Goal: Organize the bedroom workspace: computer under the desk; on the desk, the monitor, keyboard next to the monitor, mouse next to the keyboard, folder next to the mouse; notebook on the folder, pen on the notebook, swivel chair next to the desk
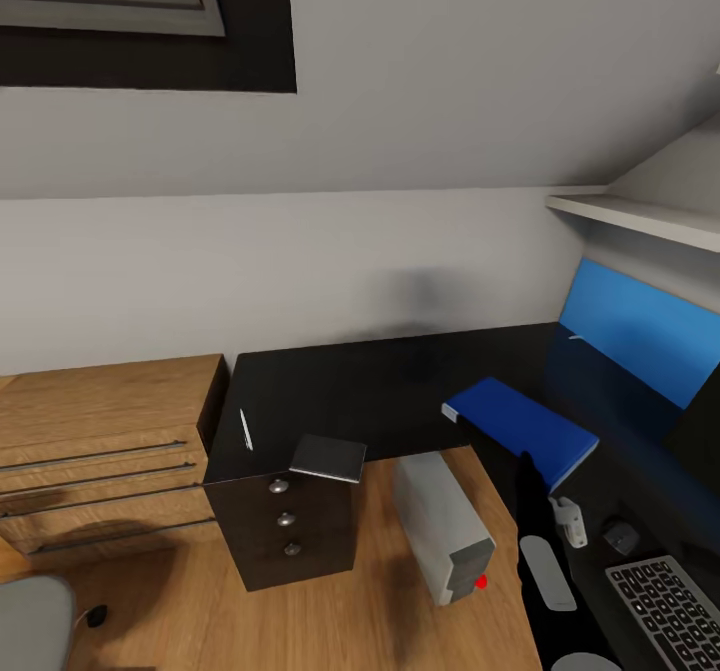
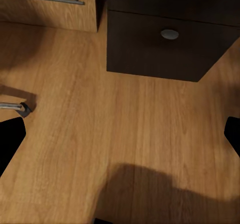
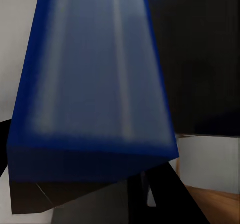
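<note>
My right gripper (image 1: 527,471) is shut on the near edge of the blue folder (image 1: 520,426), which it holds over the dark desk (image 1: 380,381) beside the monitor (image 1: 640,341). The right wrist view shows the folder (image 3: 95,68) close up, with a black finger (image 3: 165,194) under it. A grey notebook (image 1: 328,458) lies on the desk's front corner and a pen (image 1: 245,429) lies to its left. The keyboard (image 1: 670,611) and mouse (image 1: 620,536) lie at the lower right. The grey computer (image 1: 440,526) stands on the floor by the desk. My left gripper (image 2: 120,139) is open over the wooden floor.
A dark drawer unit (image 1: 285,531) stands under the desk's left end, its knob (image 2: 169,33) facing the left wrist camera. A wooden dresser (image 1: 100,451) stands to the left. The swivel chair's grey seat (image 1: 30,621) is at the lower left, with a caster (image 2: 20,107) nearby.
</note>
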